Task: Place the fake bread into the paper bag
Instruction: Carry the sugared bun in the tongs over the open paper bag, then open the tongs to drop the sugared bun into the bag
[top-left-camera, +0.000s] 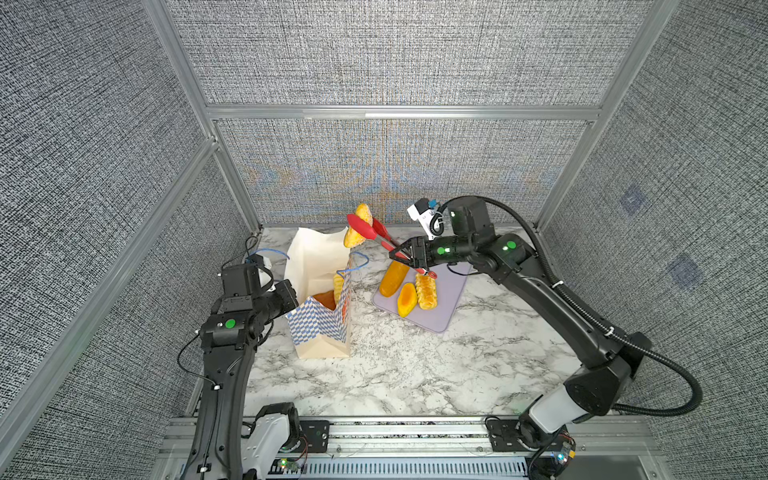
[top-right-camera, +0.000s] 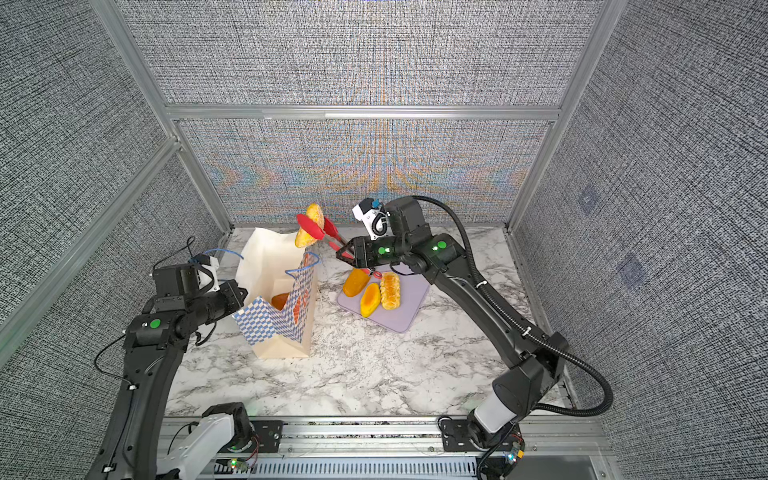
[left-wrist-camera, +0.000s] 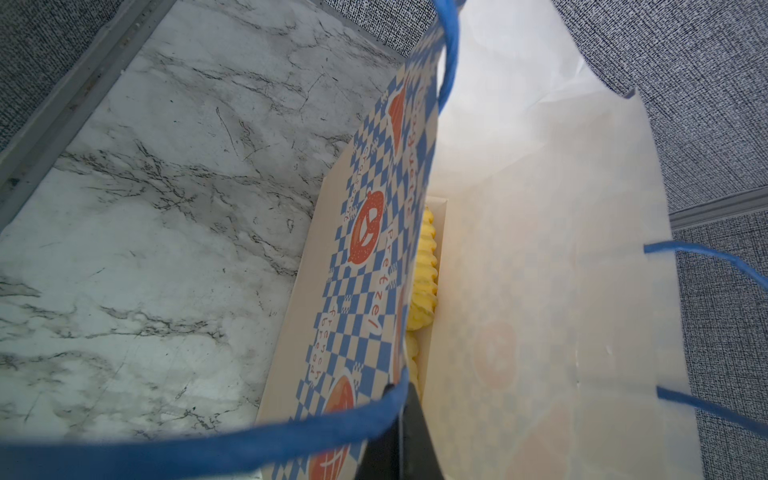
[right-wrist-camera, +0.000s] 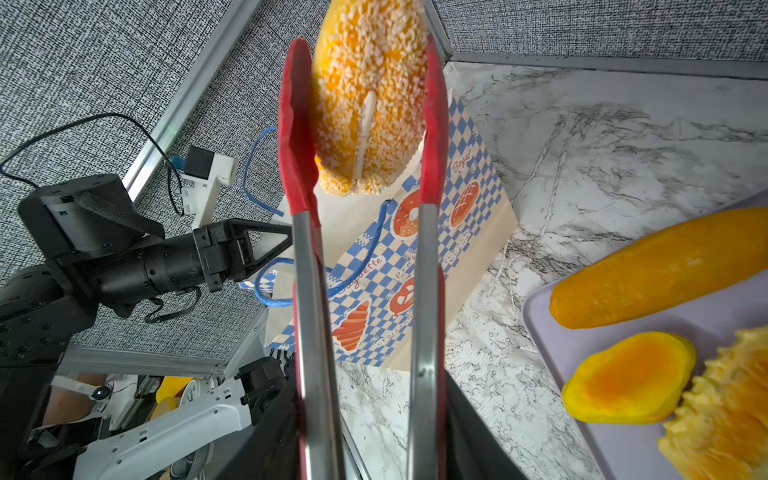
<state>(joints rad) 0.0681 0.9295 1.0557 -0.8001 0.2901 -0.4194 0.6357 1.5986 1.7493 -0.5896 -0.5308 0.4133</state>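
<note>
Left claw (top-left-camera: 294, 296): closed on the left rim of the paper bag (top-left-camera: 320, 324). The left wrist view shows its dark finger (left-wrist-camera: 409, 432) pinching the paper wall.
Bag position: upright on the marble bench (top-left-camera: 415, 374), mouth open.
Bag print: the right wrist view reads "Bagel" and "Baguette"; the left wrist view reads "Pretzel".
Bag contents: a top view shows an orange-brown loaf (top-left-camera: 326, 299) inside. The left wrist view shows only a ridged yellow loaf (left-wrist-camera: 424, 270) at the bottom.
Sugared bun (top-left-camera: 365, 211): in the air over the bag's far rim, pinched between the tips of the red tongs (top-left-camera: 359, 226). Its white centre stripe (right-wrist-camera: 365, 124) shows only in the right wrist view.
Right claw (top-left-camera: 398, 255): narrow, gripping the tongs' steel arms.
Lavender tray (top-left-camera: 449, 307): on the bench to the right of the bag. It carries a long smooth loaf (top-left-camera: 394, 277), an oval bun (top-left-camera: 406, 299) with an orange centre and a braided loaf (top-left-camera: 427, 291), side by side.
</note>
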